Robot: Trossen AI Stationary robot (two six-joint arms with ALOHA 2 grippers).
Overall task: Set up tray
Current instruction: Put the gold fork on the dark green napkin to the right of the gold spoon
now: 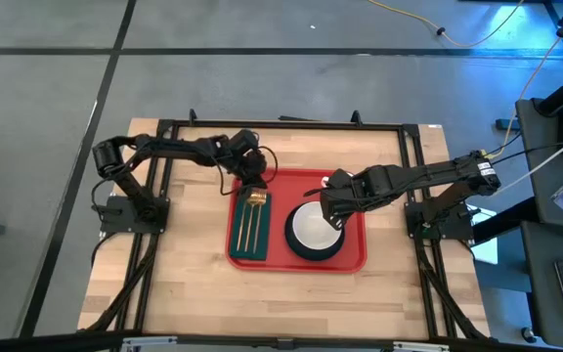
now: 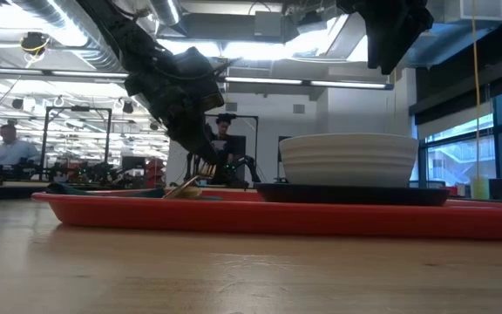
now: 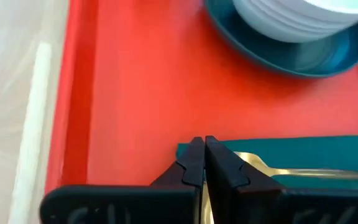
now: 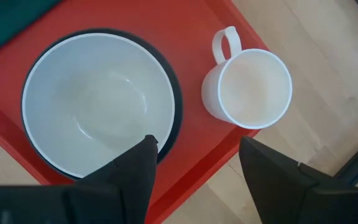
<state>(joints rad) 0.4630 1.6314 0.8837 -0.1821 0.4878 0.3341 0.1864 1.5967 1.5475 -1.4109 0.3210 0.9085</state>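
The red tray (image 1: 352, 256) lies flat on the wooden table. On its left part lies a dark green cloth (image 1: 235, 235) with gold cutlery (image 1: 250, 227) on it. On its right part a white bowl (image 1: 313, 228) sits in a dark plate (image 1: 301, 251). A white mug (image 4: 248, 87) stands upright in a tray corner beside the bowl. My left gripper (image 1: 253, 186) is low over the far end of the cutlery, shut on a gold utensil (image 3: 253, 163). My right gripper (image 4: 194, 163) hovers open above the bowl and mug, well clear in the low view (image 2: 395, 39). My left gripper pinches a gold utensil at its far end (image 2: 195, 180) between the two shut fingers (image 3: 191, 163), coming from above and slanting down. In the low view that end is raised and the utensil slopes down to the cloth (image 2: 103, 191). The fingers hide the exact contact.
Bare wood (image 1: 184, 284) lies around the tray on the left, near and far sides. The tray's raised rim (image 3: 73, 93) runs beside the left gripper. Black frame rails (image 1: 281, 125) border the table. People and desks show in the room behind.
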